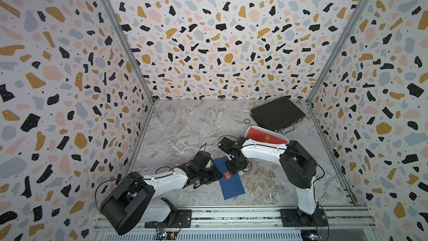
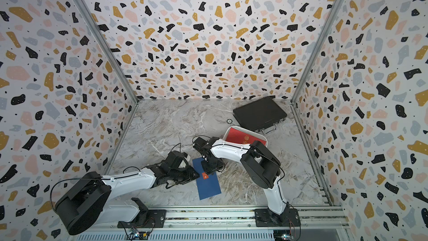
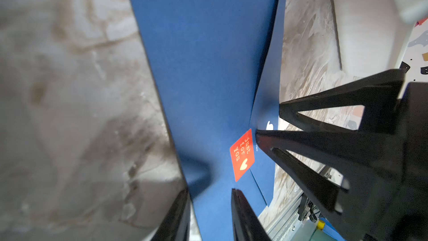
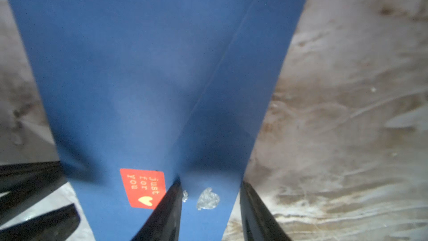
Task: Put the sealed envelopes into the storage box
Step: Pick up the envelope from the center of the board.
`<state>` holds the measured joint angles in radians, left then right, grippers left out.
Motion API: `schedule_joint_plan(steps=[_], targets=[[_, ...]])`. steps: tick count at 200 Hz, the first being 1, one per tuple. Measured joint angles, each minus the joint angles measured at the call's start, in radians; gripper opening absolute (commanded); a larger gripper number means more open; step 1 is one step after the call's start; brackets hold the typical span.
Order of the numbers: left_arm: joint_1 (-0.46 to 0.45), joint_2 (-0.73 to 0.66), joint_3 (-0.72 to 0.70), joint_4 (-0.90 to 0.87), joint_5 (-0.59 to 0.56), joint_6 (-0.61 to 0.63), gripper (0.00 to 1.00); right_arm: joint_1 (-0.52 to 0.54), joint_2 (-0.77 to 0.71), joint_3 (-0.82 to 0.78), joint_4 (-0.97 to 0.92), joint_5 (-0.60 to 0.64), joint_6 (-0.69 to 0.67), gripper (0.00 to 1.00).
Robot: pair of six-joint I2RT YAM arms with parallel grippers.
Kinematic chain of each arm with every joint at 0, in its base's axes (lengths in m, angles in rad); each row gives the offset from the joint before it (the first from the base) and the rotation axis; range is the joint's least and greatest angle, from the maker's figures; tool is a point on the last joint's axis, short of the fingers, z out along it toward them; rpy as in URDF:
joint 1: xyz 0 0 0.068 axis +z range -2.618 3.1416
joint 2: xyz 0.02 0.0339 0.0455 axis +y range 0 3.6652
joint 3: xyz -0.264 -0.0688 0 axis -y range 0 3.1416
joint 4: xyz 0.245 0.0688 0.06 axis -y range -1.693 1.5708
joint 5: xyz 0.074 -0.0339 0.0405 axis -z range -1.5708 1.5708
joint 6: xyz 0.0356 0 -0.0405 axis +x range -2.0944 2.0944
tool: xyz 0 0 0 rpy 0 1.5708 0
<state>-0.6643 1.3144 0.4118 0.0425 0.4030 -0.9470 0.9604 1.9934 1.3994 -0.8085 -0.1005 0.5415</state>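
Even light, blurred wrist views

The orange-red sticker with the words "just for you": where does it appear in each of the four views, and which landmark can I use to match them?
In a top view: the sticker lies low, just right of the middle, on the navy envelope.
In a top view: low, just left of the middle.
Left wrist: lower middle, slightly right.
Right wrist: near the bottom, left of centre.
Shared landmark: the navy envelope under it.
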Motion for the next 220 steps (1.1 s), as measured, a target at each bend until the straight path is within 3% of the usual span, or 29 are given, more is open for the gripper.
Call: schedule_joint_plan(steps=[121,220], targets=[[-0.001,0.006,0.0,0.011,0.002,-0.002,0.34,-0.006,-0.011,-0.013,0.017,-0.039,0.047,0.44],[-0.006,0.014,-0.002,0.03,0.002,-0.007,0.34,-0.008,-0.122,-0.099,0.138,-0.145,0.096,0.44]])
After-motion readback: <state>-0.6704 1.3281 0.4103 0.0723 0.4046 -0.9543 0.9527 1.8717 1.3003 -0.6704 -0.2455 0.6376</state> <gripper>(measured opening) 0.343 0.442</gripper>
